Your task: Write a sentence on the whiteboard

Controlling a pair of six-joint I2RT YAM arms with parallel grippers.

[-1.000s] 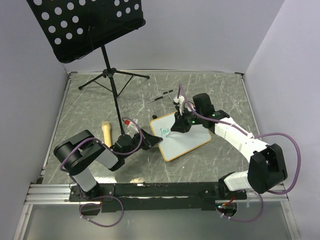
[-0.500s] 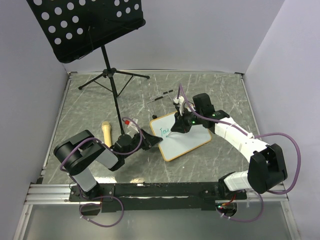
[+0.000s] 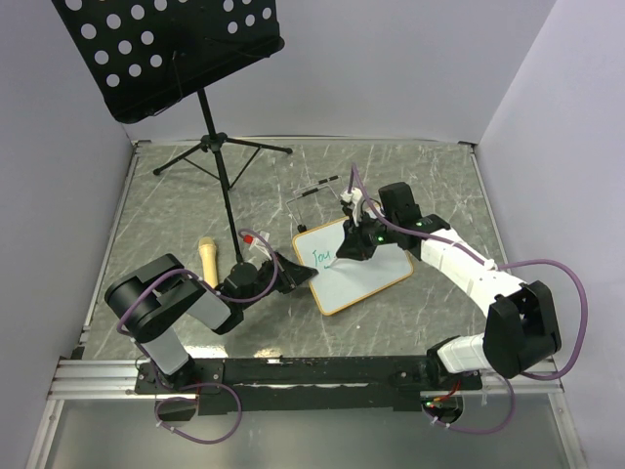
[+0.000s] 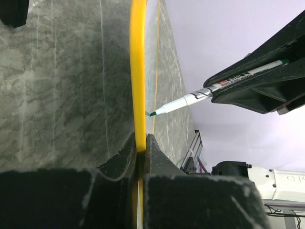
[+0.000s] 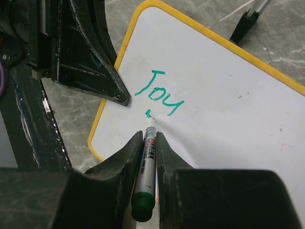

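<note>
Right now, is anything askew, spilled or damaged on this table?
Nothing spilled or damaged. The whiteboard lies skewed to the table edges, its edge pinched by the left fingers, while the right fingers hold a green marker under the word "Joy". A tan microphone-like object lies loose beside the left arm.

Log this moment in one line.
left gripper: shut on whiteboard edge | right gripper: shut on green marker | tip: at small green stroke below "Joy" | sentence: unfinished
</note>
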